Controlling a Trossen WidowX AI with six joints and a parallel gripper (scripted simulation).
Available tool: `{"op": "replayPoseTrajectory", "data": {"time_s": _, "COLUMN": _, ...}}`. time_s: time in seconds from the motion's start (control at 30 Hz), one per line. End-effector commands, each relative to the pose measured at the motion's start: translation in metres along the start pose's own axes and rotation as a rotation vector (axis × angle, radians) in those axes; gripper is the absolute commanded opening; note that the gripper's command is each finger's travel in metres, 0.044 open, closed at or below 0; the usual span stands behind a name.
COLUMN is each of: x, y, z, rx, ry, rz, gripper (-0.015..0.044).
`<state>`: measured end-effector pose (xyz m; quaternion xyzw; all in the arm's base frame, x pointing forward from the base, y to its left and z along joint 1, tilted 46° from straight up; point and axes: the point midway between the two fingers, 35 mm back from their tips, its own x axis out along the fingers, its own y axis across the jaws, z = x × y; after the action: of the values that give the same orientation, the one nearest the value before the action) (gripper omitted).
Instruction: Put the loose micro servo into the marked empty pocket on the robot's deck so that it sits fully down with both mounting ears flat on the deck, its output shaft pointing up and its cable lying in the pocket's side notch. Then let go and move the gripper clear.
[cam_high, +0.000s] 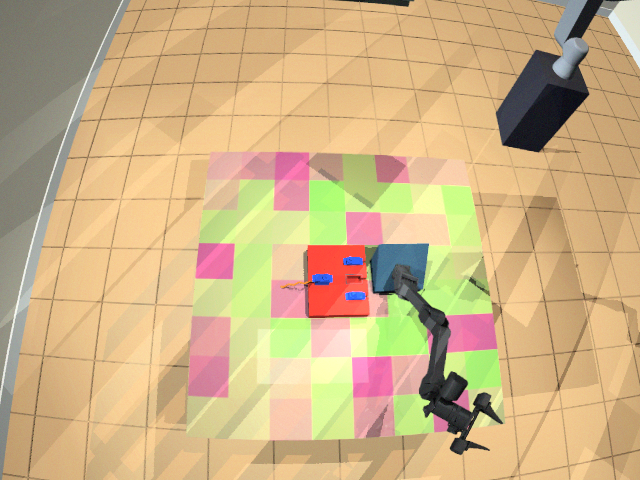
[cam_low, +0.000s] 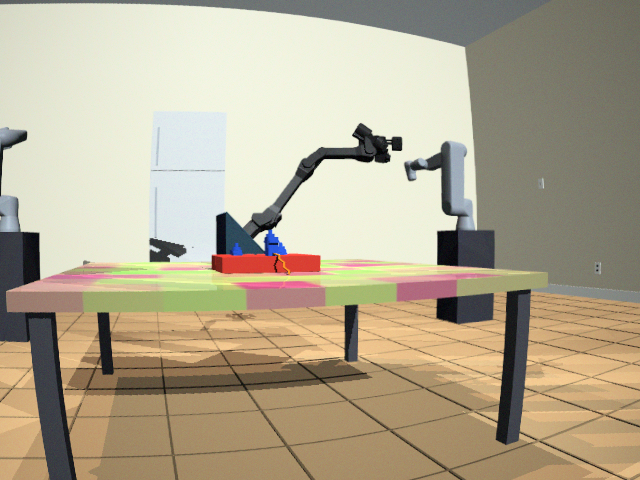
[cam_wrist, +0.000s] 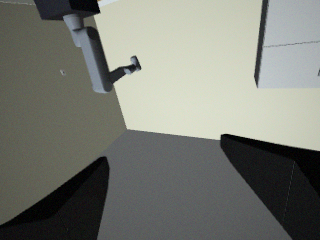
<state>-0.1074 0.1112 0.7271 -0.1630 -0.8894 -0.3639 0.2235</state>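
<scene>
The room around me had a tan tiled floor (cam_low: 320, 423), a cream back wall (cam_low: 289, 77) and an olive side wall (cam_low: 558, 129), with a pale tall cabinet (cam_low: 188, 175) standing against the cream one. A grey arm (cam_low: 453, 180) stood on a dark pedestal (cam_low: 465, 258) off one side of my bench (cam_high: 248, 330), and part of another showed at the opposite side.

The bench was a square top patched in pink and green on dark legs. Its four edges lay well away from the work, which sat near the middle, and broad stretches of the checked top ran out on every side.

On it lay the red deck (cam_high: 336, 304), flat, with my dark blue base block (cam_high: 400, 263) just beside one edge. My arm rose from there and reached back out over the far corner of the bench, high above it.

My jaws (cam_high: 478, 422) hung past that bench edge, spread wide and holding nothing; through my wrist camera I saw wall and ceiling between the two dark fingers.

The empty pocket (cam_high: 353, 278) showed as a small notch in the deck between two seated blue servos. The loose micro servo (cam_high: 321, 279) lay at the deck's opposite edge, its orange cable (cam_high: 295, 284) trailing onto the bench.
</scene>
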Motion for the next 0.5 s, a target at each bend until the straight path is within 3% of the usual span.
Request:
{"op": "replayPoseTrajectory", "data": {"time_s": 0.0, "x": 0.000, "y": 0.001, "z": 0.001, "rx": 0.001, "ry": 0.000, "rz": 0.003, "gripper": 0.0426}}
{"op": "replayPoseTrajectory", "data": {"time_s": 0.47, "x": -0.011, "y": 0.027, "z": 0.016, "rx": 0.076, "ry": -0.034, "rz": 0.102, "gripper": 0.0440}}
